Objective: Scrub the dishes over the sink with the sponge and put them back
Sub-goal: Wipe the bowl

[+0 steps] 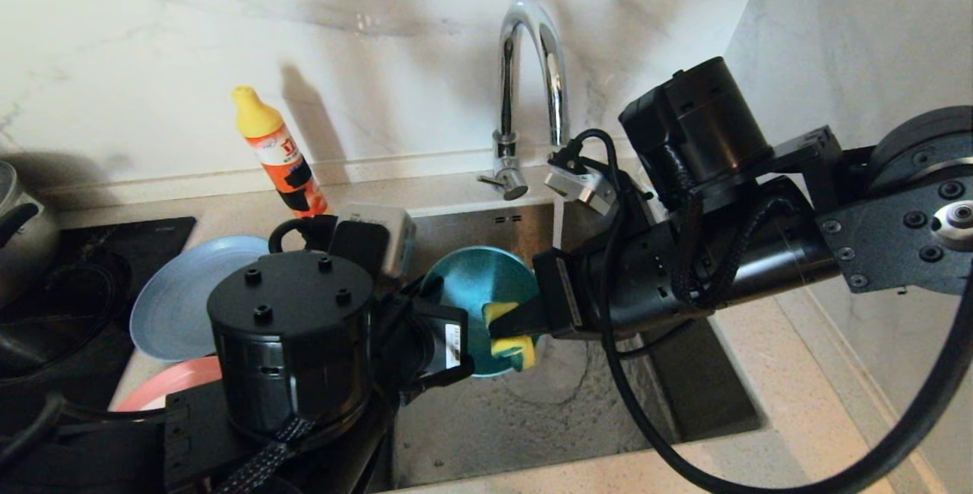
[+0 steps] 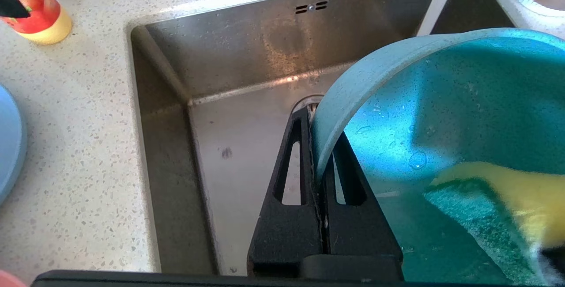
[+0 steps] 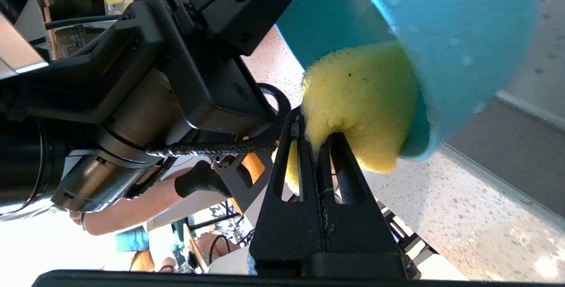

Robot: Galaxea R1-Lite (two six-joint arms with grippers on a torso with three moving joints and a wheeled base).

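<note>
Left tool (image 2: 318, 163) clamps the teal bowl's (image 1: 475, 281) tilted rim over the sink (image 1: 532, 410); right tool (image 3: 318, 141) pinches the sponge (image 3: 357, 101) inside it.

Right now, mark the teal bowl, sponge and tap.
teal bowl (image 1: 475, 277), head view, inner wall.
sponge (image 3: 357, 97), right wrist view, yellow foam face.
tap (image 1: 532, 30), head view, top of chrome arch.

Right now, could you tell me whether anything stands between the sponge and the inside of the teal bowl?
Nothing visible does. The right gripper is shut on the sponge, pressed against the teal bowl's inner face. The left gripper pinches the bowl's rim, holding it tilted over the sink.
</note>
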